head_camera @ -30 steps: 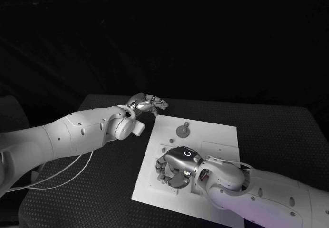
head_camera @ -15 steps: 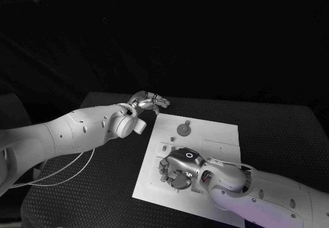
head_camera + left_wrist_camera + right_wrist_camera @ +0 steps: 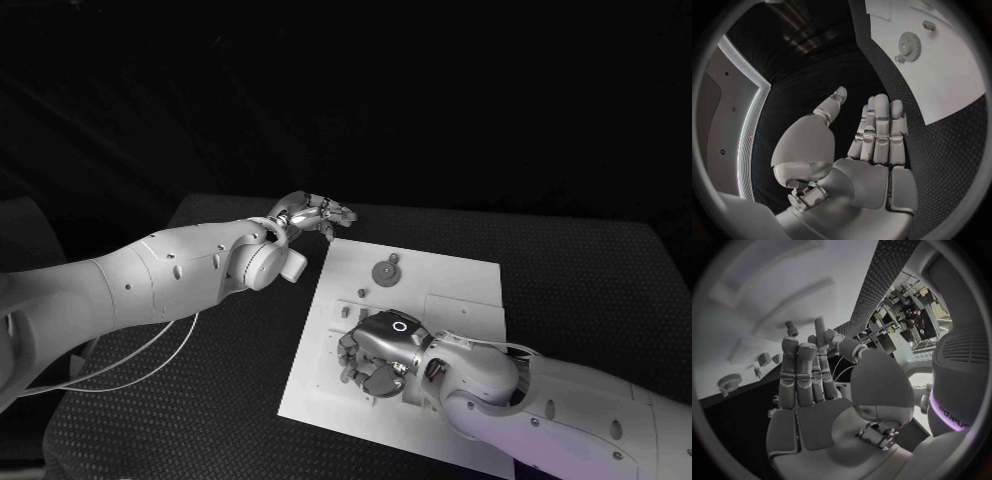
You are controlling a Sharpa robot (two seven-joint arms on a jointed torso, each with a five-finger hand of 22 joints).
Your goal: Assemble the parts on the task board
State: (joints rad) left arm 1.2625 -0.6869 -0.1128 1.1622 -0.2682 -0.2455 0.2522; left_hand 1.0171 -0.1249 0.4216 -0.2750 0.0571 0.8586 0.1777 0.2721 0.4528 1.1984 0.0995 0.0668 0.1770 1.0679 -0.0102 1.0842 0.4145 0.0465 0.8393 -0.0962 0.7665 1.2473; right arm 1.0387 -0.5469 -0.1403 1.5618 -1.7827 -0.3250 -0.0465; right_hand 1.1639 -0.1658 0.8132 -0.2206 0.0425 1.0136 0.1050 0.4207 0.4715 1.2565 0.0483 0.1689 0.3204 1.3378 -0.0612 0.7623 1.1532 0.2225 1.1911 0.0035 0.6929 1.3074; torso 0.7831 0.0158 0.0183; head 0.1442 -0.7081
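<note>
The right silver hand [image 3: 372, 357] hovers low over the near half of the flat white rectangular task board [image 3: 454, 280], palm down. Its fingers [image 3: 799, 371] are curled and pinch a small peg against the thumb. Just beyond its fingertips, small peg-like parts [image 3: 792, 329] stand on the board. Farther from this hand, toward the board's far end, lies a round grey gear-shaped part [image 3: 387, 271].

The left silver hand [image 3: 310, 216] hangs above the black textured table [image 3: 577, 270], just off the board's far corner. Its fingers [image 3: 879, 127] are straight and together with the thumb apart, empty. The gear part [image 3: 909, 46] lies on the board ahead of it.
</note>
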